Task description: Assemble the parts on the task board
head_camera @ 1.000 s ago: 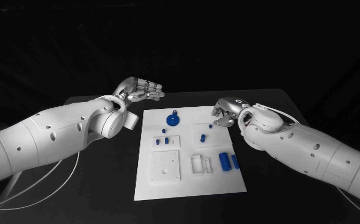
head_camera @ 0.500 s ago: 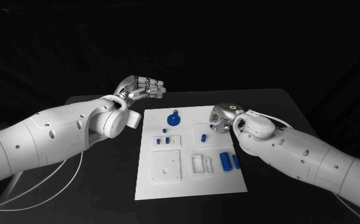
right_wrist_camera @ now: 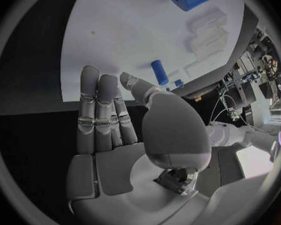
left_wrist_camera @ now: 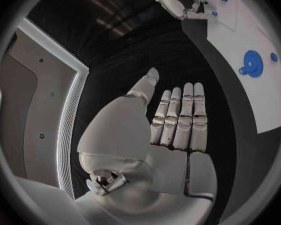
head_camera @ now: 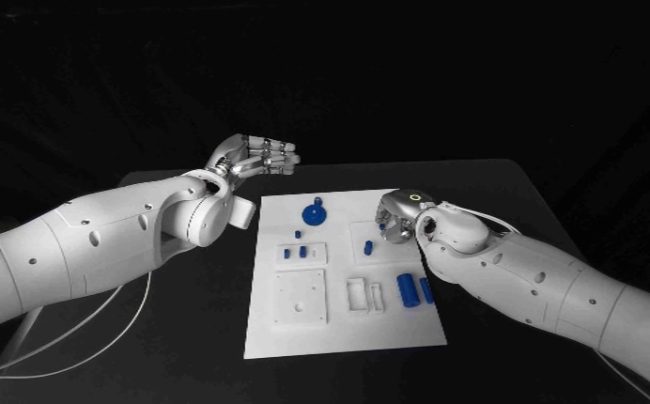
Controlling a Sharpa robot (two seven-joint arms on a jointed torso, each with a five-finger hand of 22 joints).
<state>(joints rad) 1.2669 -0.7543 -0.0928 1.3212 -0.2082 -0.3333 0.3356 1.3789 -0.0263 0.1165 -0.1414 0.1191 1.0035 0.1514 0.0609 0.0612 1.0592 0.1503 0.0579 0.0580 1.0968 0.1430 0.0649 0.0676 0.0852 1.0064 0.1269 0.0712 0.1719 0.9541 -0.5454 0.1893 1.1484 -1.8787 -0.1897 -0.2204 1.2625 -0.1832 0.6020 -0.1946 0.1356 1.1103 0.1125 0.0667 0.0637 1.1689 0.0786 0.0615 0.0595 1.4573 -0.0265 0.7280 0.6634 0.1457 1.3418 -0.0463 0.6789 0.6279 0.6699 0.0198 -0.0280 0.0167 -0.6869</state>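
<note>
Over the last second the right hand [head_camera: 397, 221] has slid in over the board [head_camera: 342, 329] toward the small blue peg [head_camera: 367, 248] at its 7 o'clock, fingers straight, holding nothing. The left hand [head_camera: 257, 158] stays off the board, empty, flat-fingered. A pickup looks imminent.

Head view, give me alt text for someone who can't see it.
A white task board on a black table carries small blue parts. The right hand hovers, empty, over its far right part; the left hand is raised off to its left, fingers extended.
</note>
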